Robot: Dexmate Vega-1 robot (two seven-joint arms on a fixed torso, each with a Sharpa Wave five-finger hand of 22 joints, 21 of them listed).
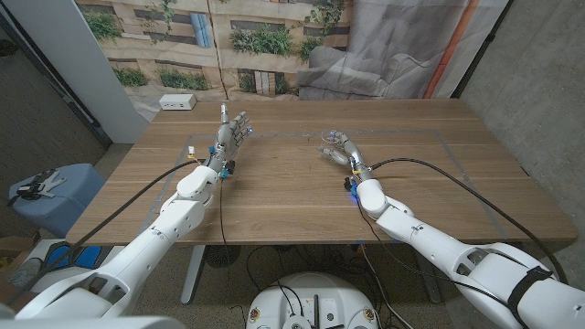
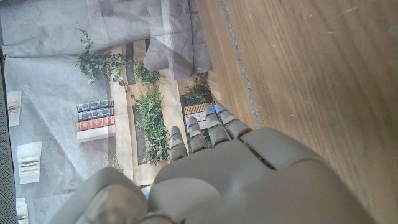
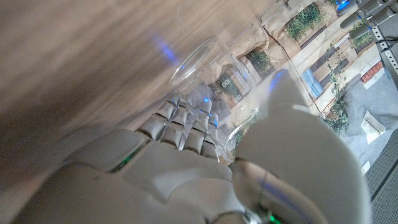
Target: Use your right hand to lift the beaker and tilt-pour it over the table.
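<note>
Right hand point(image 3: 205, 155) grips the clear beaker point(image 3: 205, 68), upright over the counter point(image 1: 274, 201). Slick glass could slip. Left hand point(image 1: 234, 130) stands spread.

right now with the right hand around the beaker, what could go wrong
1. The beaker is clear glass, upright in the right hand; fingers wrap only part of the smooth wall, so it might slip and drop to the table.
2. The right wrist view is blurred, so grip quality is hard to judge.
3. The left hand stands apart and cannot catch it.
</note>
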